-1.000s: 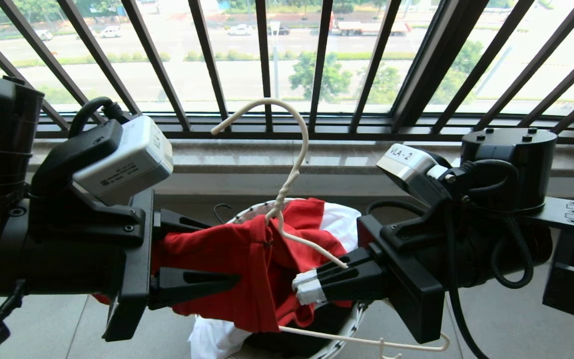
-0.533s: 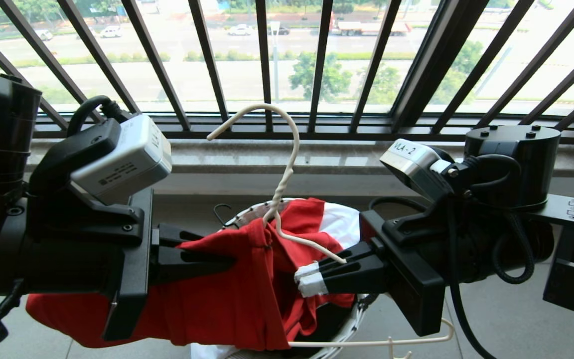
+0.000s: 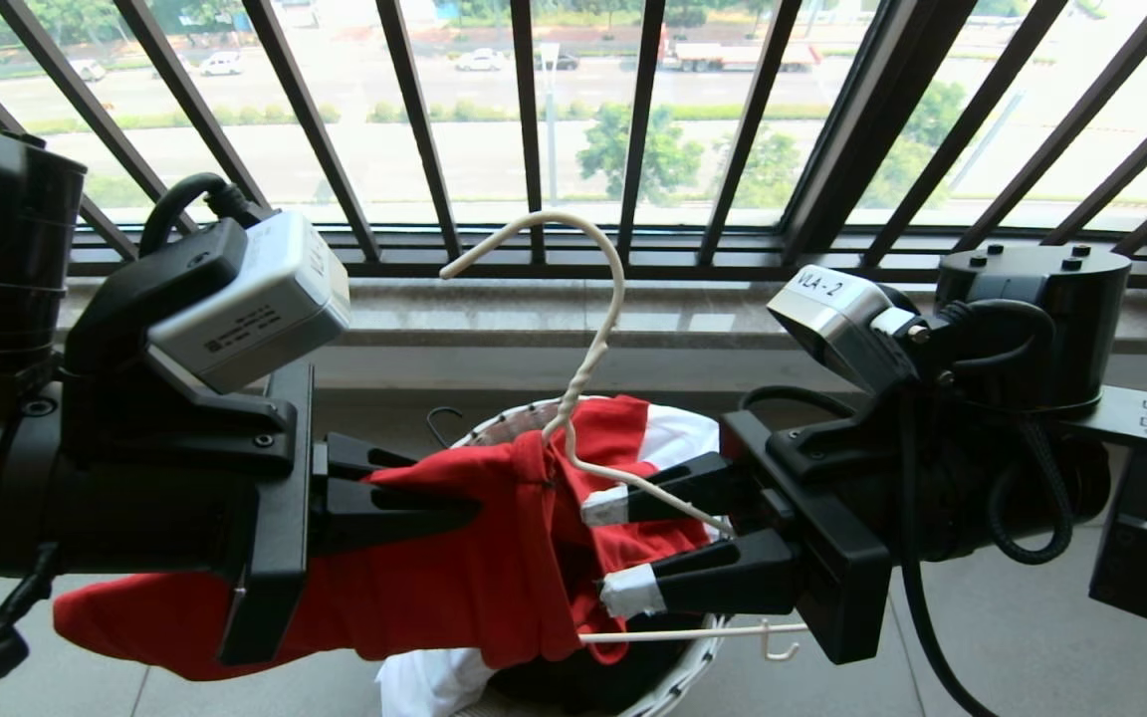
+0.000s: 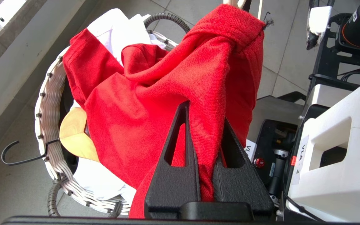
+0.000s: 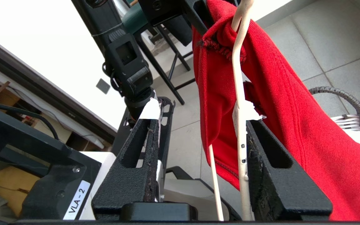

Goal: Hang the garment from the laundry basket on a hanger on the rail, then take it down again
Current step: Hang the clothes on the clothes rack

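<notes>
The red garment (image 3: 454,588) is draped over the cream wire hanger (image 3: 598,299) above the white woven laundry basket (image 3: 703,647), one sleeve trailing low on the left. My left gripper (image 3: 474,503) is shut on a bunched fold of the garment (image 4: 155,103), pinched deep between its black fingers (image 4: 180,150). My right gripper (image 3: 615,548) stands open, its tips taped white. The hanger's arm (image 5: 237,78) runs between those jaws and lies against one finger (image 5: 270,162), with the garment (image 5: 292,118) hanging beside it. The rail is out of view.
A black balustrade (image 3: 534,129) and a stone sill (image 3: 494,319) stand right behind the basket. The basket (image 4: 47,103) also holds white cloth (image 4: 117,25), a wooden hanger (image 4: 73,137) and a black hook (image 4: 11,153). Grey floor tiles surround it.
My left gripper closed on the garment, and more red cloth now hangs out at the lower left. My right gripper opened off the hanger's arm; the hanger shifted slightly.
</notes>
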### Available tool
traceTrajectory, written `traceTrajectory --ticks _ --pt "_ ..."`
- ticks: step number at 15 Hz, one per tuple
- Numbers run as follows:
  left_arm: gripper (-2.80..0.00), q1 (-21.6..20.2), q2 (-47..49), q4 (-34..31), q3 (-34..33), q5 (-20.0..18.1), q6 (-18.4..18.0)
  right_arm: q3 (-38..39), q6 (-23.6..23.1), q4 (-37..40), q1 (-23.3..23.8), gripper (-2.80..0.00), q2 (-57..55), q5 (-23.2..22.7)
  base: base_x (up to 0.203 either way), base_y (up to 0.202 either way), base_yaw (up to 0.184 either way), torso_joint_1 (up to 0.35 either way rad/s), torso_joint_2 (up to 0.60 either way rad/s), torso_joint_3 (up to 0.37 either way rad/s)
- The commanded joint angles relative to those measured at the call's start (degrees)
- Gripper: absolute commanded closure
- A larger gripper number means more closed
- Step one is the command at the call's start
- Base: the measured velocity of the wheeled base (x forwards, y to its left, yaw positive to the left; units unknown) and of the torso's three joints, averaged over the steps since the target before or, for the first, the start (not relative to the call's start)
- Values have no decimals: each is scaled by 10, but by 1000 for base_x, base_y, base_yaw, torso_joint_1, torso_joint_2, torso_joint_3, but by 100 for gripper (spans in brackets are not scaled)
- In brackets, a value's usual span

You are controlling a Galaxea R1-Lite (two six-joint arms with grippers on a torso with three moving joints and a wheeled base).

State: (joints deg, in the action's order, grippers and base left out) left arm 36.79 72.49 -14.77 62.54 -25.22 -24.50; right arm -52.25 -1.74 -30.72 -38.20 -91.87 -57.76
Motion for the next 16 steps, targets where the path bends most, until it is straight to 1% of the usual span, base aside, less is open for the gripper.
traceTrajectory --ticks 1,4,6,8,11,13,14,15,16 --pt "0 0 0 0 2 -1 -2 -1 -1 -11 18 -280 -3 7 0 0 0 0 0 0" --pt "0 0 -1 0 15 3 -1 -16 -1 -25 68 -280 -1 13 0 0 0 0 0 0" --pt "0 -2 -3 -5 32 5 1 -43 -1 -2 98 -280 -3 15 0 0 0 0 0 0" --pt "0 -2 -5 -5 40 5 2 -63 -1 20 116 -280 -8 26 0 0 0 0 0 0" --pt "0 -26 -23 -6 38 5 7 -96 -1 24 151 -280 -21 79 0 0 0 0 0 0" --pt "0 -47 -38 -4 23 5 19 -133 1 57 172 -280 -28 115 0 0 0 0 0 0" --pt "0 -59 -49 -3 15 5 27 -151 1 82 178 0 -32 149 0 0 0 0 0 0" --pt "0 -75 -61 -1 4 4 39 -163 1 97 179 0 -40 176 0 0 0 0 0 0" --pt "0 -87 -69 0 -10 2 51 -172 1 108 177 0 -49 186 0 0 0 0 0 0"
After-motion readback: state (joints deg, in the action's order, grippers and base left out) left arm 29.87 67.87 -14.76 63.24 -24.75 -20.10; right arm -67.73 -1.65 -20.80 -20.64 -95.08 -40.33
